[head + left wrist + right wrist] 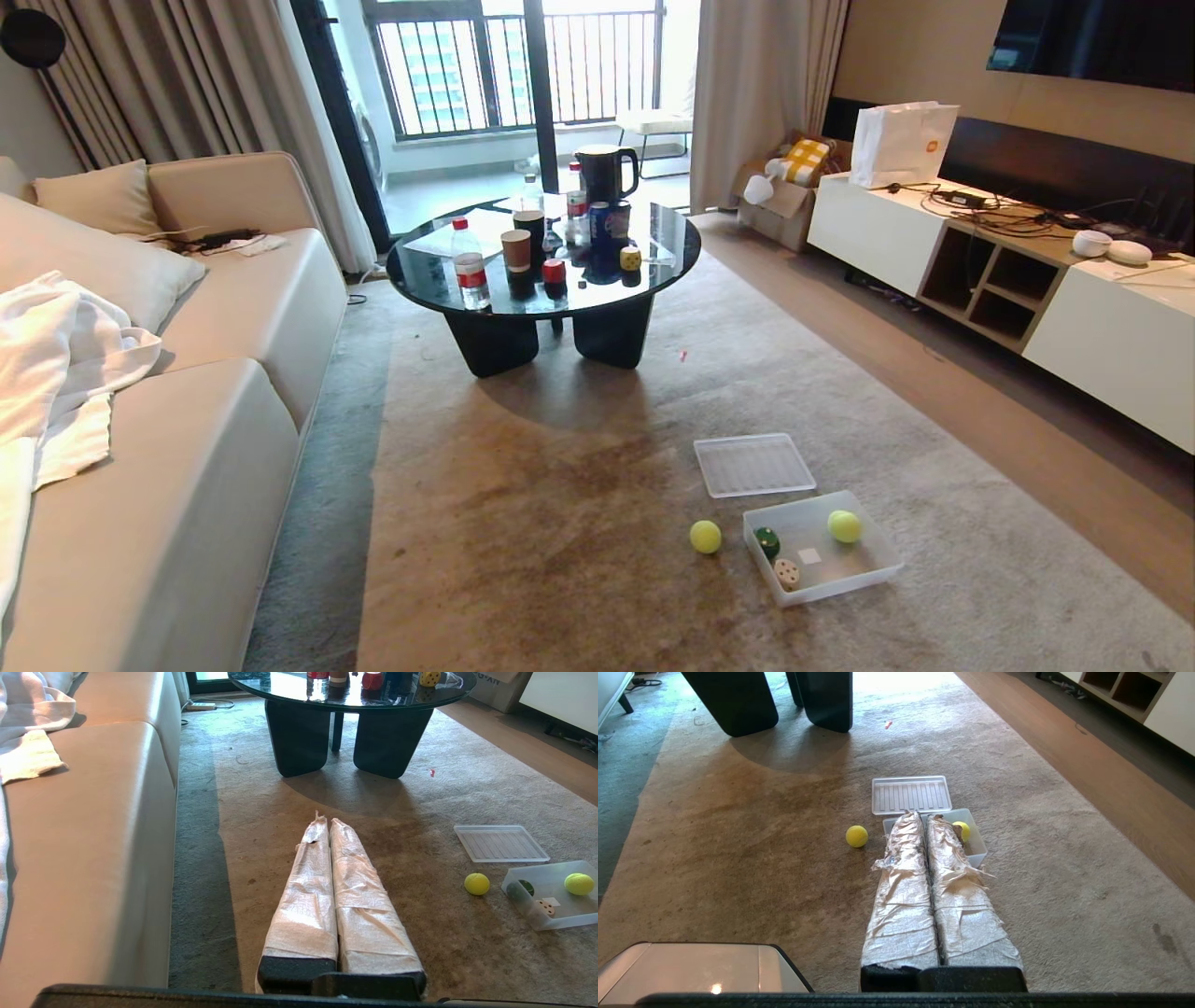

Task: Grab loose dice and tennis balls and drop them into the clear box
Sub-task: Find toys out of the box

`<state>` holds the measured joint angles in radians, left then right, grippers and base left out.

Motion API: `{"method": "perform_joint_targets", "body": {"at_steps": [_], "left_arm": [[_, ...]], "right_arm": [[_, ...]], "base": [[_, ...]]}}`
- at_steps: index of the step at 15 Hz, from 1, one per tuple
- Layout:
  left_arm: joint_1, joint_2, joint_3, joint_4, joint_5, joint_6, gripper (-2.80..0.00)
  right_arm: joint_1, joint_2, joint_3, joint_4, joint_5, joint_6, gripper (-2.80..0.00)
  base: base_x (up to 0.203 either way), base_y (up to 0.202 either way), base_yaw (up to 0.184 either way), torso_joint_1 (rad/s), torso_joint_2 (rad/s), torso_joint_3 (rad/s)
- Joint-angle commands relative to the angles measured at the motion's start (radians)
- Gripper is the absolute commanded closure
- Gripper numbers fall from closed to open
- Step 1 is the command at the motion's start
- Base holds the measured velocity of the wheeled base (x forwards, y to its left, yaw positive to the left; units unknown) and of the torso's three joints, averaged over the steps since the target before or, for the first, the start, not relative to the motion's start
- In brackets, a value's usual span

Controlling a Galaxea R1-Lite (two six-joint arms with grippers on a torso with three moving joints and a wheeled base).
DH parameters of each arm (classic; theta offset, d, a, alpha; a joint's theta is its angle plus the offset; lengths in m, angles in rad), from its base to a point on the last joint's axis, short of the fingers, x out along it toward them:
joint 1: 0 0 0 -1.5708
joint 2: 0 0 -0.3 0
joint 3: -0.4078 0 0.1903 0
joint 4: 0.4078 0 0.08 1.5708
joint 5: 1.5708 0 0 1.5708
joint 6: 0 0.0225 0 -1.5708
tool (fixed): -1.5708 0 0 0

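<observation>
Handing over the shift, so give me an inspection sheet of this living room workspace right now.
Surface: beige carpet, stained dark in the middle.
Job's things: clear box on the carpet holds a tennis ball, dark green die and tan die; a loose tennis ball lies beside it; yellow die and red die sit on the round black coffee table.
Clutter: ribbed lid; bottles, cups and a kettle on the table.
Grippers: left gripper and right gripper shut, empty.
Cables: tangle on the TV cabinet.
Surroundings: sofa, balcony door.
</observation>
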<state>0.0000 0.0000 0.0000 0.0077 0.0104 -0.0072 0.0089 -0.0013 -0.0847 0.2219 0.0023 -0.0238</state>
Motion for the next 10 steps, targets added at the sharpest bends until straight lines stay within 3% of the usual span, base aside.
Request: {"method": "perform_joint_targets", "body": {"at_steps": [1,10], "left_arm": [[-0.001,0.0,0.0,0.0,0.0,0.0,0.0],[0.0,0.0,0.0,0.0,0.0,0.0,0.0]], "right_arm": [[0.001,0.001,-0.001,0.001,0.001,-0.001,0.0],[0.0,0.0,-0.001,0.001,0.001,-0.001,0.0]], "base": [[0.0,0.0,0.0,0.0,0.0,0.0],[0.0,0.0,0.0,0.0,0.0,0.0]]}}
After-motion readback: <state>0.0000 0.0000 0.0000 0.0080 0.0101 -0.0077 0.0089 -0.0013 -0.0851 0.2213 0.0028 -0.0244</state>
